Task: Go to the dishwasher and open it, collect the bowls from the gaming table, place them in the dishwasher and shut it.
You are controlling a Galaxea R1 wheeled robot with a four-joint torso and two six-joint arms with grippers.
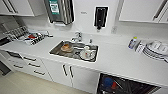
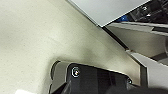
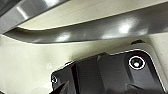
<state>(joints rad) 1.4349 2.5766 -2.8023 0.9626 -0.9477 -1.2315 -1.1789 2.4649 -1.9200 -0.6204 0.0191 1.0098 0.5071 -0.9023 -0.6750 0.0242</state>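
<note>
Claw states cannot be told for either arm: both wrist views give the robot's own dark plate against pale floor, with no fingers to make out.

In the head view a white kitchen surface (image 1: 117, 58) runs across the frame, with a steel sink (image 1: 55, 51) at centre holding dishes, a wire drying rack (image 1: 23, 35) at upper left and a stack of white plates (image 1: 156, 51) at the right edge. At the lower right, under the surface, the built-in dishwasher (image 1: 125, 86) stands open, its dark racked interior showing. A bright blue round shape (image 1: 108, 82) sits in the rack; it looks like one of the small blue bowls, though I cannot be sure, nor tell whether both are there. The left wrist view catches the grey lowered dishwasher door (image 2: 107, 10) at the upper right of its frame, with a spot of blue (image 2: 123, 18) beside it. The right wrist view shows a glossy brushed-steel bar (image 3: 100, 28) crossing its upper half, probably the door's handle or edge.

Judging from this, loading seems at least partly done and closing may be the step in hand. To do it well, check the rack is pushed fully in, get under the door's free edge, and lift along its hinge arc until it latches.
</note>
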